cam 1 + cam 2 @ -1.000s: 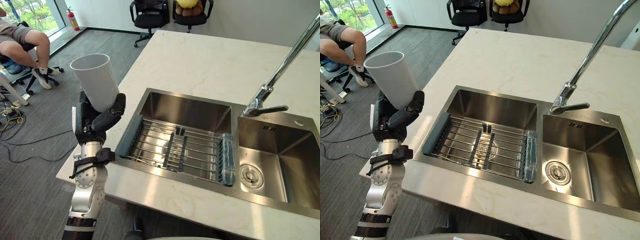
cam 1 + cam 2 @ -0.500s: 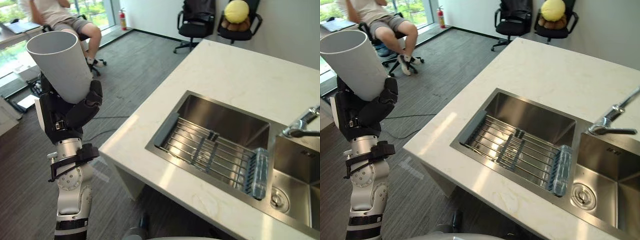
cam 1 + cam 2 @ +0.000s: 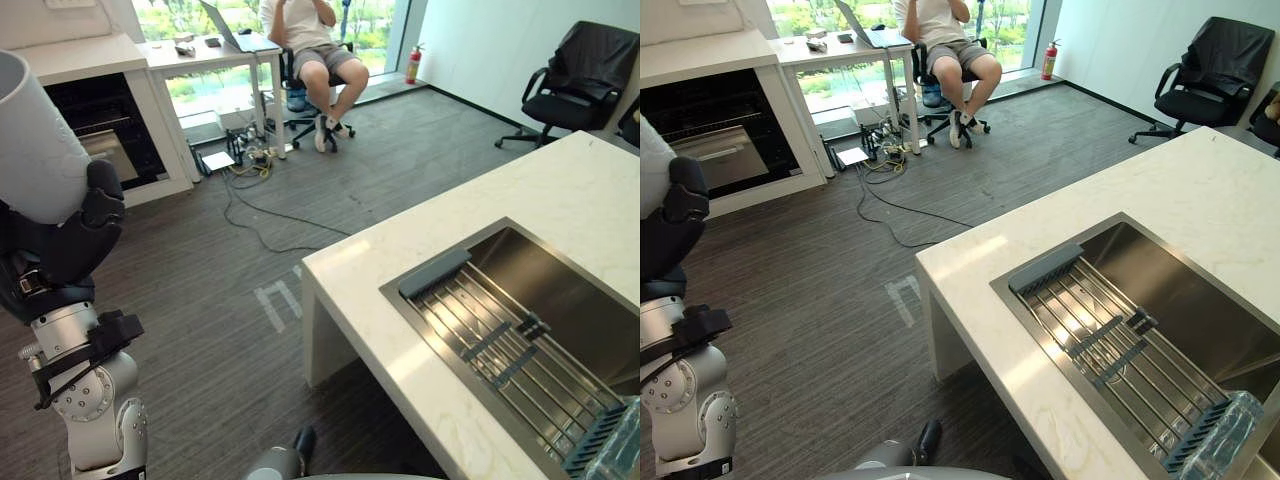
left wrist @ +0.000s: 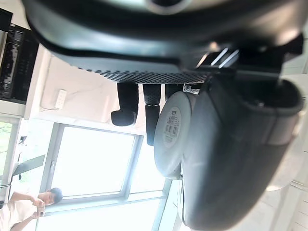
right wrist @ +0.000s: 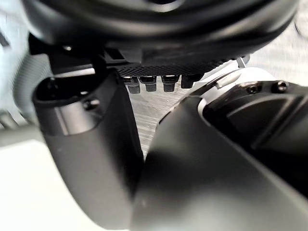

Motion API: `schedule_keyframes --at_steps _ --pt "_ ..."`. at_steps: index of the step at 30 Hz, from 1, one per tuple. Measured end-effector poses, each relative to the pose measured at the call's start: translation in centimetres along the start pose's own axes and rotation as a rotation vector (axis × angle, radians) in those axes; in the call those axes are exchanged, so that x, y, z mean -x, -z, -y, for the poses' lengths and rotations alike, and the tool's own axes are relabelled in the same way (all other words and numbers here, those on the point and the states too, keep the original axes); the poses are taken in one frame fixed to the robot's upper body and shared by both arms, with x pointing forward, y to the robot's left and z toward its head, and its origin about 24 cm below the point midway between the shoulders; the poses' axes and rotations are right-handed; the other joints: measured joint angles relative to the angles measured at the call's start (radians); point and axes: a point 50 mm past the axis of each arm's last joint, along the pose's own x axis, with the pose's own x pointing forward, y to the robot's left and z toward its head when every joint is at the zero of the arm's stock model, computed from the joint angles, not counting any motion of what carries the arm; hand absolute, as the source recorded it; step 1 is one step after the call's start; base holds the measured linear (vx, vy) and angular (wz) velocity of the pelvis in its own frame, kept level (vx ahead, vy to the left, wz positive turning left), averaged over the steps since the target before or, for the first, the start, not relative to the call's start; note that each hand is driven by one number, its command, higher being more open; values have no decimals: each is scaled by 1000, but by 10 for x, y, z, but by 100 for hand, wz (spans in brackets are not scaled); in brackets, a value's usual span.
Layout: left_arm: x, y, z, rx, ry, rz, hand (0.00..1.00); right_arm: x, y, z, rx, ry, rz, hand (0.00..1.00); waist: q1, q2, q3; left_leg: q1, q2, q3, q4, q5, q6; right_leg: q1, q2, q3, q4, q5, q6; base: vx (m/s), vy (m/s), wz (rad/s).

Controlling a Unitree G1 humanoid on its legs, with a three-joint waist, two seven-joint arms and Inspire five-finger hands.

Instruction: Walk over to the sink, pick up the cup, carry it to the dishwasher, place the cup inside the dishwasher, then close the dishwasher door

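My left hand point(image 3: 58, 245) is curled tight round the white cup point(image 3: 32, 150), thumb point(image 4: 231, 159) across one side and fingers point(image 4: 124, 103) across the other. The cup is upright, tilted a little, raised at my left well away from the counter; in the left wrist view its flat base point(image 4: 172, 126) shows between thumb and fingers. My right hand point(image 5: 86, 139) shows in its own wrist view against grey floor, and it is spread wide.

To my right is the pale stone counter point(image 3: 560, 190) with the steel sink point(image 3: 565, 285) sunk in it. A wire drying rack point(image 3: 500, 350) lies across the basin, with clear plastic wrap point(image 3: 1225, 435) on the rack's near end.

Across the grey carpet, on my left, a dark appliance bay point(image 3: 710, 130) sits in a white cabinet. Beyond it a person point(image 3: 315, 45) sits at a desk by the window, a red fire extinguisher point(image 3: 411, 63) nearby, and a black office chair point(image 3: 580, 80) stands past the counter.
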Motion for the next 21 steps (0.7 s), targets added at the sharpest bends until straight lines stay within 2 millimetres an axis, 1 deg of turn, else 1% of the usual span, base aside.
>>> schedule_keyframes --at_steps 1,2,3,4,5,6,7,8,9,10,11,12,13,14,15,16,18,21 --pt "3 0 1 -3 34 -5 0 0 1 2 -9 6 -9 100 -4 -2 0 -27 39 137 18 -25 31 6 -19 -63 -17 33 -7 -291 89 150" --pt "2 -3 0 -4 47 21 0 -1 2 4 1 16 -34 100 -3 -1 -6 -56 70 258 70 -45 63 7 -38 -135 -25 59 28 -328 115 145" --pt "2 -4 1 -2 49 34 0 -1 1 5 5 22 -46 100 -1 -4 -8 -65 76 301 103 -49 72 7 -53 -167 -27 67 37 -169 144 134" --pt "2 -5 1 4 52 49 0 -2 -2 8 21 35 -57 100 8 -16 -10 -74 90 371 192 -66 95 4 -93 -221 -29 87 57 -134 155 120" --pt "3 -6 1 14 53 56 0 -2 -4 9 41 49 -60 100 18 -22 -14 -83 136 413 345 -118 111 2 -132 -263 -28 107 74 -104 174 109" --pt "3 -6 1 19 52 57 0 -2 -5 10 39 58 -59 100 24 -21 -18 -75 179 436 402 -152 102 -1 -151 -289 -21 110 73 -54 195 92" --pt "4 -5 2 34 60 57 0 -1 -4 16 34 88 -59 100 24 -5 -36 -53 266 469 448 -191 84 -5 -164 -327 9 112 69 14 230 111" --pt "4 -1 10 66 90 51 0 2 -10 27 -14 124 -34 100 15 29 -48 -15 304 501 379 -227 19 -12 -173 -368 70 87 66 3 275 169" --pt "3 12 20 102 119 11 0 0 -6 26 -85 132 -47 100 -9 9 -43 11 196 449 236 -161 37 -31 -173 -350 83 36 64 -6 205 183" --pt "5 22 23 123 113 -34 0 0 -4 26 -109 134 -58 100 -37 5 -50 54 159 440 103 -120 51 -34 -138 -350 34 34 49 -3 101 202" --pt "7 35 30 174 94 -97 0 -2 3 19 -153 115 -55 100 -66 -14 -58 111 159 597 1 -128 85 -36 -75 -381 -94 87 21 70 3 220" --pt "8 44 45 236 112 -142 0 -1 2 22 -179 121 -31 100 -101 -4 -48 162 207 695 4 -59 54 -2 -88 -419 -82 164 49 116 6 210" --pt "11 49 52 259 133 -171 0 -1 4 23 -191 134 -37 100 -115 -11 -38 179 168 688 -18 -36 46 19 -114 -440 -67 160 58 93 115 137" --pt "18 54 67 287 179 -229 0 0 7 24 -190 143 -49 100 -90 -2 -41 208 133 683 -64 -23 41 35 -136 -448 -71 171 66 49 198 59" --pt "21 56 79 311 214 -255 0 -1 7 20 -186 132 -47 100 -86 0 -43 212 108 672 -88 -20 53 41 -148 -453 -74 178 76 16 210 30" --pt "22 57 84 318 232 -265 0 -2 6 18 -185 133 -45 100 -85 -1 -44 214 97 669 -103 -17 58 41 -155 -457 -75 182 84 5 162 26" --pt "27 61 99 313 292 -314 0 -1 4 20 -186 144 -38 100 -82 -1 -44 231 65 665 -154 -7 73 41 -172 -461 -72 197 95 -14 135 11" --pt "30 69 108 311 311 -376 0 -1 0 21 -157 128 -21 100 -93 1 -45 245 35 648 -193 -9 82 36 -194 -450 -28 206 89 13 93 17"
